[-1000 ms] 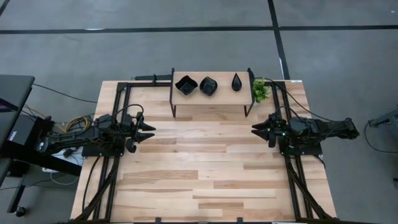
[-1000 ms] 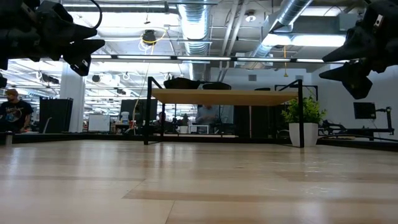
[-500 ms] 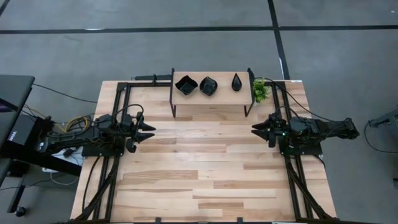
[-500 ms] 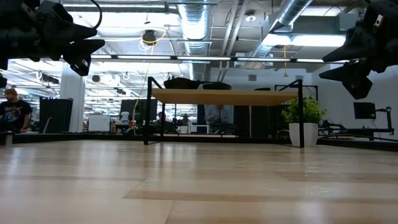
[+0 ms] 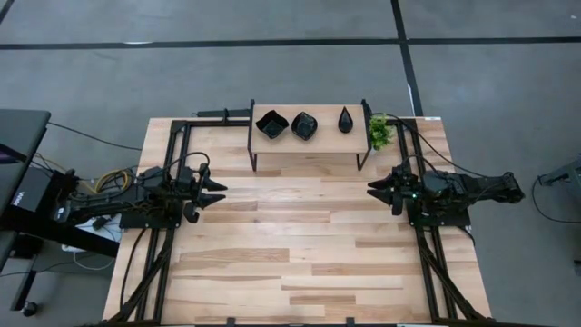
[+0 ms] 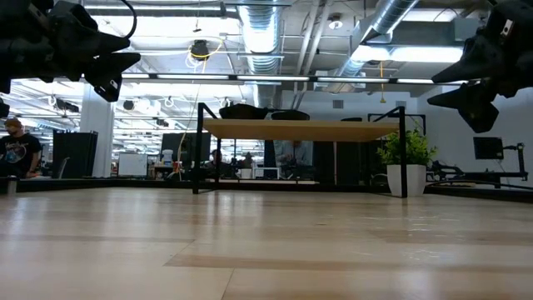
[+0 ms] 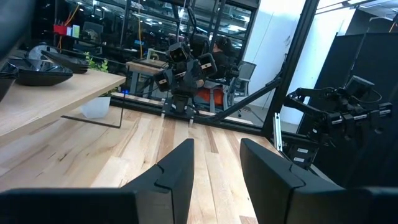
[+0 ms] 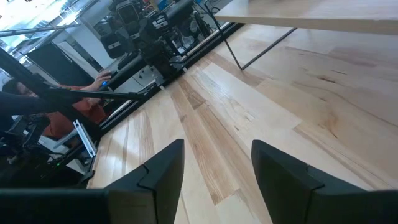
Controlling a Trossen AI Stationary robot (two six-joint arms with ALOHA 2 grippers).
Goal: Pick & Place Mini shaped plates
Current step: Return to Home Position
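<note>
Both arms are parked over the table (image 5: pixel 300 263), about halfway back. The left gripper (image 5: pixel 218 192) hangs by the left edge and the right gripper (image 5: pixel 370 189) by the right edge. They point at each other and sit well apart, and the low cam shows them both lifted up off the wood. From the wrist cams, each claw has its fingers spread with a clear gap between them, and neither one has hold of anything. Further back there's the shelf (image 5: pixel 309 150), sitting at the middle of the table's far edge, and all the plates in view are on top of it, in its far half. There's a squarish pile (image 5: pixel 271 123) toward the shelf's left end and a second pile (image 5: pixel 304 125) just beside it, around the middle. A teardrop plate (image 5: pixel 346 120) sits a bit apart, nearer the right end. I can't tell how many are in each pile. The plant (image 5: pixel 379 133) is just off the shelf's right end, near the table's far right corner. Way behind all that, out in the room, there's a person (image 6: pixel 15 148) on the left.
</note>
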